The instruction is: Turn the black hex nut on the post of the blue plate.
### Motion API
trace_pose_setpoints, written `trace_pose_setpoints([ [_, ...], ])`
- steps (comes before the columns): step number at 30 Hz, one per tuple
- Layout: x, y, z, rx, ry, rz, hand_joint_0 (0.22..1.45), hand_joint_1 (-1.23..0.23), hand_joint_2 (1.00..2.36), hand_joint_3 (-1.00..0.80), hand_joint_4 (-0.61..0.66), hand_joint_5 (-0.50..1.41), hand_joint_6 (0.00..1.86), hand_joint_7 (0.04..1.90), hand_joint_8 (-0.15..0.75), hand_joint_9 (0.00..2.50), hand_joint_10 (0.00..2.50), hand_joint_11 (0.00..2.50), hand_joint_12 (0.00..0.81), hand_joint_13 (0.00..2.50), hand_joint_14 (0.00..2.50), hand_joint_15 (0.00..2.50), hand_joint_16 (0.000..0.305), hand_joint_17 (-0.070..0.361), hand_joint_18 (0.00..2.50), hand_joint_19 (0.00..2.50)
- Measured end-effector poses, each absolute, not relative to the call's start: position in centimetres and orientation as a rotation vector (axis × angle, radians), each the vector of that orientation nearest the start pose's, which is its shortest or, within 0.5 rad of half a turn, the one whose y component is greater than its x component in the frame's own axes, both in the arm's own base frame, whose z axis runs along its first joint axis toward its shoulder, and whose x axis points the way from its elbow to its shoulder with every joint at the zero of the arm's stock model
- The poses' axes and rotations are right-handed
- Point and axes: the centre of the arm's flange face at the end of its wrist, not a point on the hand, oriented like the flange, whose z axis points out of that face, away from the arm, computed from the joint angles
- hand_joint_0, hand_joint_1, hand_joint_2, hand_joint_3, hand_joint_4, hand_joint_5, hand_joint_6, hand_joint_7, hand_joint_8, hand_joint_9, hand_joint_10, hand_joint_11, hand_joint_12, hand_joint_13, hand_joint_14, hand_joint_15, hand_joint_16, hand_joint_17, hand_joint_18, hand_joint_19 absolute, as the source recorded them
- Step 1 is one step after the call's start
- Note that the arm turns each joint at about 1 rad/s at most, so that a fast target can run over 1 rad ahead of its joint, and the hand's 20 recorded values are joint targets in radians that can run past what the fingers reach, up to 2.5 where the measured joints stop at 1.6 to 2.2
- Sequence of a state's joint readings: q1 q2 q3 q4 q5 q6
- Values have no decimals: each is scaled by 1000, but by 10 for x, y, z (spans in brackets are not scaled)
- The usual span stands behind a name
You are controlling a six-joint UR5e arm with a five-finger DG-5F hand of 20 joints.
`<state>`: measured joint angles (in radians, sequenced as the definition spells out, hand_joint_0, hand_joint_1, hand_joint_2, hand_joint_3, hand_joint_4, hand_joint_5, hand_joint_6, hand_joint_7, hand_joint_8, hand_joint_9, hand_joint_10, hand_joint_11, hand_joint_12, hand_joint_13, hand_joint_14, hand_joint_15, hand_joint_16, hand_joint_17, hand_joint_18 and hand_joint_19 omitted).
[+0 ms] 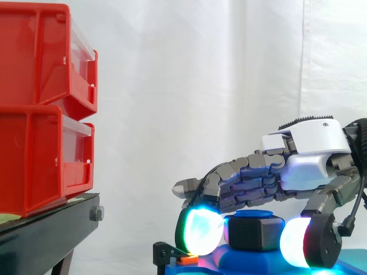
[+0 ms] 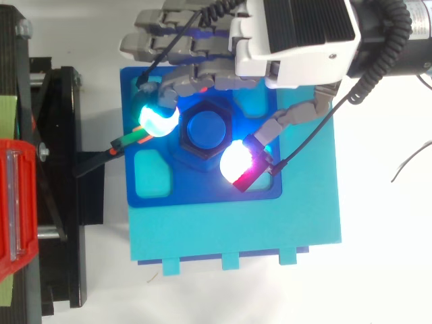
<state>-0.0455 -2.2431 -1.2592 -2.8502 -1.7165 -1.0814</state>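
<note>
Hand (image 1: 307, 166) is hovering palm-down over blue plate (image 2: 202, 192), wrist at right. Curled fingertips (image 1: 199, 230) are pinching black hex nut (image 1: 258, 234) on post (image 2: 206, 129), left and right sides.

Hand (image 1: 312, 152), lower right of side view: back is covered by white and pale grey moulded shells, ribbed black edge on top. Fingers (image 1: 246, 172) are built from dark grey segmented links. Thick rounded pads (image 2: 236, 162) are fitted at the tips: one lit cyan-green, one white with magenta-red rim. Black slatted panel (image 2: 307, 20) is seen top right, top view.
</note>
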Motion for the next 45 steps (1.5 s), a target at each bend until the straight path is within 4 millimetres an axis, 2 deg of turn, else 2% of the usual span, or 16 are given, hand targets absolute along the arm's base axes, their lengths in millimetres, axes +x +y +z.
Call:
trace_pose_setpoints([
  [24, 716, -152, 250, 328, 1631, 460, 535, -840, 1000, -500, 172, -244, 503, 957, 118, 0, 0, 0, 272, 0, 0, 0, 38, 86, 0, 0],
  [45, 716, -152, 250, 327, 1631, 461, 571, -811, 1000, -500, 173, -240, 503, 977, 116, 0, 0, 0, 264, 0, 0, 0, 37, 83, 0, 0],
])
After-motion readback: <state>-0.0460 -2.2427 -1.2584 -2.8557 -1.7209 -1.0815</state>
